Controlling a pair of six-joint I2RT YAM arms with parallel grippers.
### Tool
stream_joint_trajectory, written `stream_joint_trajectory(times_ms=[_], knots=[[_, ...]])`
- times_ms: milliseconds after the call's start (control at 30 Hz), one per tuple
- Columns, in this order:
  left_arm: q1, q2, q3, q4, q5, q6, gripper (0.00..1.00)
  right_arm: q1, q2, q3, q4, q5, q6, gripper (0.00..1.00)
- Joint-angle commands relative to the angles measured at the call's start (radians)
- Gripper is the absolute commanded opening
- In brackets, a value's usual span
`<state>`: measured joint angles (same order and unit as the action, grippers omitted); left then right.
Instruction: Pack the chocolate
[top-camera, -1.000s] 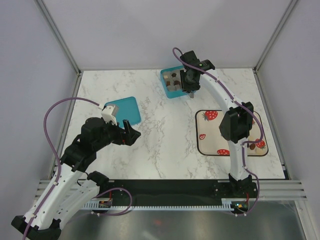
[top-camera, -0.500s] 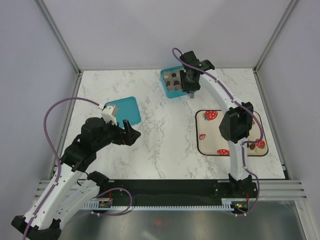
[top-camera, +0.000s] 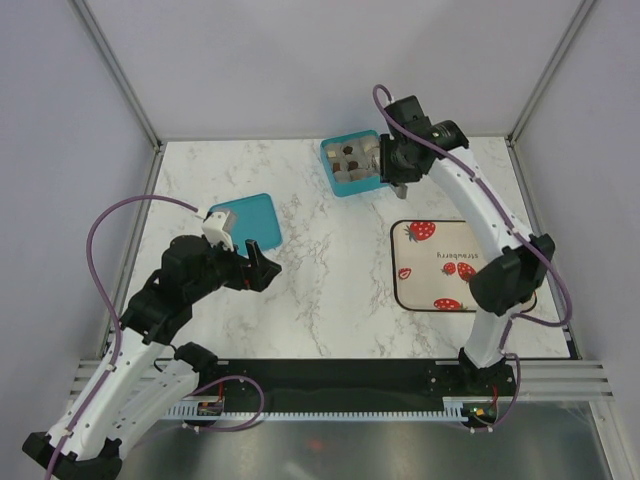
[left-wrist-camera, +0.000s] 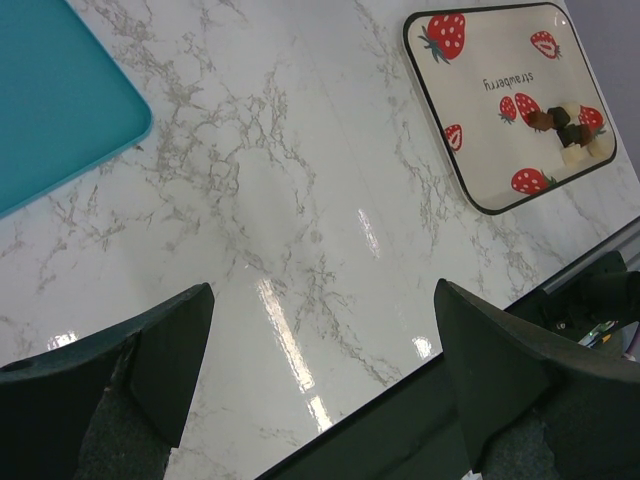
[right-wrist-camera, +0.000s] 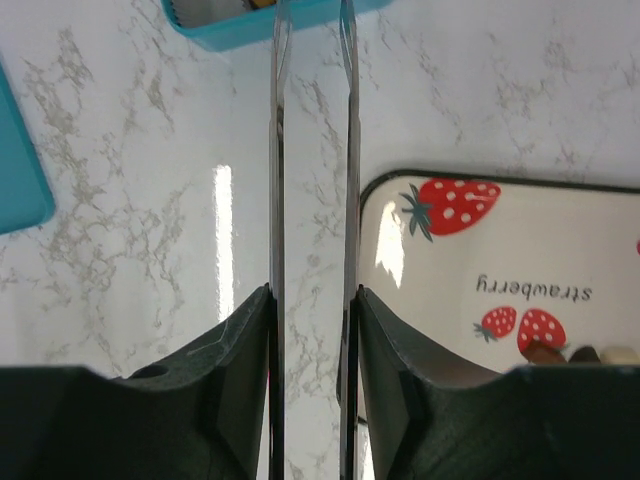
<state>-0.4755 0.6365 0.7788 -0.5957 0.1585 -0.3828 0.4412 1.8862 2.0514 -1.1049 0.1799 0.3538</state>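
Note:
The chocolate lies in two places. Several small brown and whitish pieces sit in the teal box (top-camera: 345, 178) as chocolates (top-camera: 350, 153). A small cluster of chocolate pieces (left-wrist-camera: 566, 126) rests on the strawberry tray (left-wrist-camera: 470, 120), and shows in the right wrist view as chocolate (right-wrist-camera: 560, 352); from above, the right arm's elbow hides it. My right gripper (top-camera: 399, 182) hangs just right of the box, jaws a narrow gap apart with only marble between them (right-wrist-camera: 312, 15). My left gripper (top-camera: 262, 262) hovers wide open and holding nothing over the table (left-wrist-camera: 320, 300).
A flat teal lid (top-camera: 245, 220) lies on the marble table left of centre, just behind my left gripper. The strawberry tray (top-camera: 430, 270) sits at the right. A black rail (top-camera: 350, 375) runs along the near edge. Grey walls enclose the table.
My right gripper has moved from above the teal box to its right side, and its elbow has swung right over the tray. The left arm has not moved.

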Motion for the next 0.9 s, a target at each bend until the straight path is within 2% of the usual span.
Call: stream_joint_trajectory(times_ms=[0,233,367,533,700,867], knots=[[0.0,-0.012,-0.001,0.033,-0.01,0.033,0.99,0.004,-0.168,-0.188,-0.042,0.068,0.097,0.45],[0.0,-0.012,0.0,0.031,0.001,0.033,0.99,-0.056,-0.464,-0.597,-0.061,0.087,0.198,0.45],[0.0,-0.015,0.002,0.034,0.006,0.033,0.99,-0.215,-0.64,-0.773,-0.104,0.072,0.212,0.45],[0.0,-0.017,0.002,0.033,0.01,0.033,0.99,-0.399,-0.762,-0.884,-0.11,0.08,0.203,0.46],[0.0,-0.017,0.002,0.033,0.01,0.033,0.99,-0.462,-0.796,-0.951,-0.115,0.018,0.223,0.46],[0.0,-0.02,0.002,0.033,0.016,0.035,0.99,-0.47,-0.797,-0.955,-0.131,0.015,0.223,0.46]])
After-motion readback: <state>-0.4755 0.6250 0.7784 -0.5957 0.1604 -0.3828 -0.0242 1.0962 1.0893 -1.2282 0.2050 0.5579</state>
